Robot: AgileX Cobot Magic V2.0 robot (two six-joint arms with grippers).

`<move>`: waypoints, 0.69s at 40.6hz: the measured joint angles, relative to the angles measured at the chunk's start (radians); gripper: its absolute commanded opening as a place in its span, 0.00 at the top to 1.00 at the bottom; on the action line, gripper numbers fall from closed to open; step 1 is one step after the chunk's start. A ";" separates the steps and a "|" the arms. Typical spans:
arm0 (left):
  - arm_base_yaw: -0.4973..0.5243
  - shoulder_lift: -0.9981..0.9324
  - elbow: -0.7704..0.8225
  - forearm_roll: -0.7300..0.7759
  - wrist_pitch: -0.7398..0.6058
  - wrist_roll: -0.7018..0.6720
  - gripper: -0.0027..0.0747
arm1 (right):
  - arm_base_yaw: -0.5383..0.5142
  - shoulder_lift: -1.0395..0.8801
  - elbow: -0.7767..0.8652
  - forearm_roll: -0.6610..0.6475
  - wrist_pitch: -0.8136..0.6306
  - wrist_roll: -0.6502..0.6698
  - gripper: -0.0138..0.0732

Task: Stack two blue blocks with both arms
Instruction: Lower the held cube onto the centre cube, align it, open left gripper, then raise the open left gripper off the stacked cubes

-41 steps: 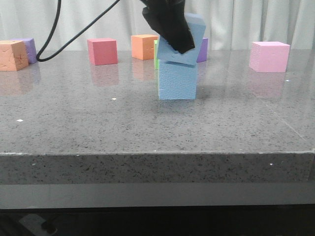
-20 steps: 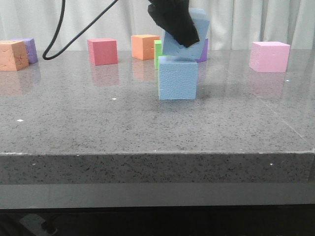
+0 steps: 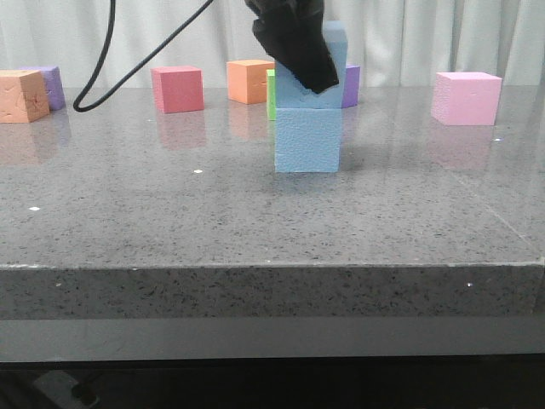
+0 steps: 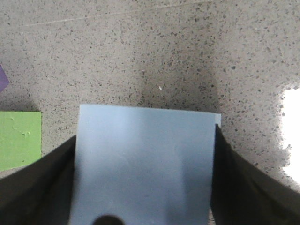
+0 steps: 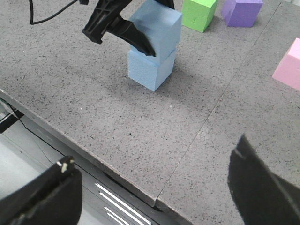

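The lower blue block [image 3: 307,141] stands on the grey table. The upper blue block [image 3: 335,53] sits on top of it, touching, roughly square with it. My left gripper [image 3: 302,64] is shut on the upper block from above. In the left wrist view that block [image 4: 143,164] fills the space between the black fingers [image 4: 47,187]. In the right wrist view the upper block [image 5: 161,26] lies slightly offset on the lower one [image 5: 150,70], with the left gripper [image 5: 140,42] on it. My right gripper [image 5: 154,187] is open and empty over the table's front edge, well clear of the stack.
A green cube [image 3: 271,94] and a purple cube [image 3: 350,85] stand just behind the stack. Further off are a pink cube [image 3: 466,98], a red cube [image 3: 177,89], an orange cube [image 3: 249,81], and at far left an orange [image 3: 21,95] and a purple one [image 3: 51,83]. A black cable [image 3: 102,85] hangs left.
The upper blue block was tilted and, half a second ago, lifted a little off the lower one. It has come down and now sits flatter on the lower block, still gripped.
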 measured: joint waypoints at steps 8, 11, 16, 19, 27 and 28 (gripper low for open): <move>0.000 0.000 0.000 0.001 0.006 -0.004 0.20 | 0.000 0.000 0.000 0.000 0.000 0.000 0.11; 0.000 0.000 0.000 0.002 0.007 -0.010 0.17 | 0.000 0.000 0.000 0.000 0.000 0.000 0.11; 0.000 0.000 0.000 0.029 -0.003 -0.066 0.18 | 0.000 0.000 0.000 0.000 0.000 0.000 0.11; 0.000 -0.002 0.000 0.042 -0.005 -0.095 0.18 | 0.000 0.000 0.000 0.000 0.000 0.000 0.11; 0.000 -0.077 0.000 0.048 0.023 -0.187 0.18 | 0.000 0.000 0.000 0.000 0.000 0.000 0.11; 0.000 -0.091 0.000 0.050 0.025 -0.199 0.18 | 0.000 0.000 0.000 0.000 0.000 0.000 0.11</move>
